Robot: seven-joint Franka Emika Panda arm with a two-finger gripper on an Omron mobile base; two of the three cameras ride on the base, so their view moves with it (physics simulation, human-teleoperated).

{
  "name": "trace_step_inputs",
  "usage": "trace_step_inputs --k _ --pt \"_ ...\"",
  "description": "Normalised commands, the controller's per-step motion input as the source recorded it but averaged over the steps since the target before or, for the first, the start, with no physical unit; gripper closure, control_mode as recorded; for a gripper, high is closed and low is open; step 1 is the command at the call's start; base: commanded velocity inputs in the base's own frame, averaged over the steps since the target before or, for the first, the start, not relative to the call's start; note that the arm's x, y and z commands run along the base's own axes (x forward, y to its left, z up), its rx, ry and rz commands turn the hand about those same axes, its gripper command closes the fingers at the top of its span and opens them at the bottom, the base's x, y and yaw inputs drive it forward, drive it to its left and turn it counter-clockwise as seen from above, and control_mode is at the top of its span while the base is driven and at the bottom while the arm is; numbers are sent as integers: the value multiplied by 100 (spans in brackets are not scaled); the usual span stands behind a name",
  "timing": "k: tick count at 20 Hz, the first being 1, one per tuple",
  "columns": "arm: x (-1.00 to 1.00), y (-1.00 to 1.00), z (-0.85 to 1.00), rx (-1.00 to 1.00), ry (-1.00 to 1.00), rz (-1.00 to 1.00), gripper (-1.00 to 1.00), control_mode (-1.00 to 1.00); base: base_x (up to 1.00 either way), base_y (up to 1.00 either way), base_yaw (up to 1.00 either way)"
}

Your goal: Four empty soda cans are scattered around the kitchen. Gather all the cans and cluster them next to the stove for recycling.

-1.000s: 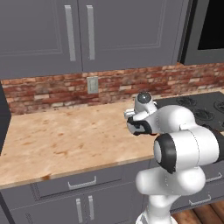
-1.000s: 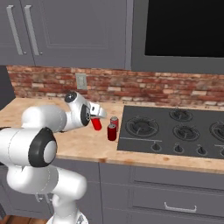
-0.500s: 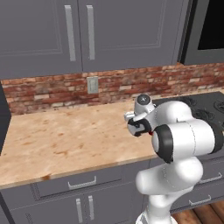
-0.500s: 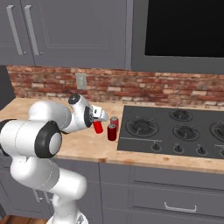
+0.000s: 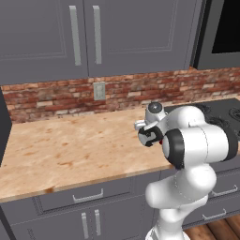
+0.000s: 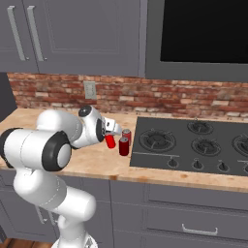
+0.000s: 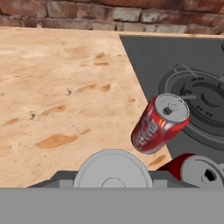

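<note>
My gripper (image 6: 110, 136) is shut on a red soda can (image 6: 111, 141), held upright low over the wooden counter (image 6: 92, 164). From the hand view the held can's silver top (image 7: 113, 169) sits at the bottom centre. Two more soda cans stand just right of it at the stove's left edge, one farther back (image 6: 127, 134) and one nearer (image 6: 124, 146). The hand view shows them as a tilted-looking can (image 7: 159, 124) and another can (image 7: 199, 173) at the lower right. The black stove (image 6: 193, 145) lies to the right. In the left base view my gripper (image 5: 150, 136) sits beside my own elbow.
A brick backsplash with a wall outlet (image 6: 90, 89) runs behind the counter. Grey cabinets (image 6: 72, 34) and a dark-windowed appliance (image 6: 203, 29) hang overhead. Bare wood stretches left of the cans (image 7: 52, 87). The stove's burner (image 7: 201, 105) is just right of the cans.
The gripper has carried the held can a little to the right, closer to the two cans by the stove. My elbow has swung forward.
</note>
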Motion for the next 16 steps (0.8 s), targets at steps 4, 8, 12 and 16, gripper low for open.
trace_step_inputs --k 4,8,12,16 --pt "7 0 -9 0 0 0 100 -100 0 0 0" --pt "10 0 -11 1 0 0 100 -100 0 0 0" --pt "15 0 -11 2 -2 0 100 -100 0 0 0" --pt "4 -8 -11 3 -1 0 100 -100 0 0 0"
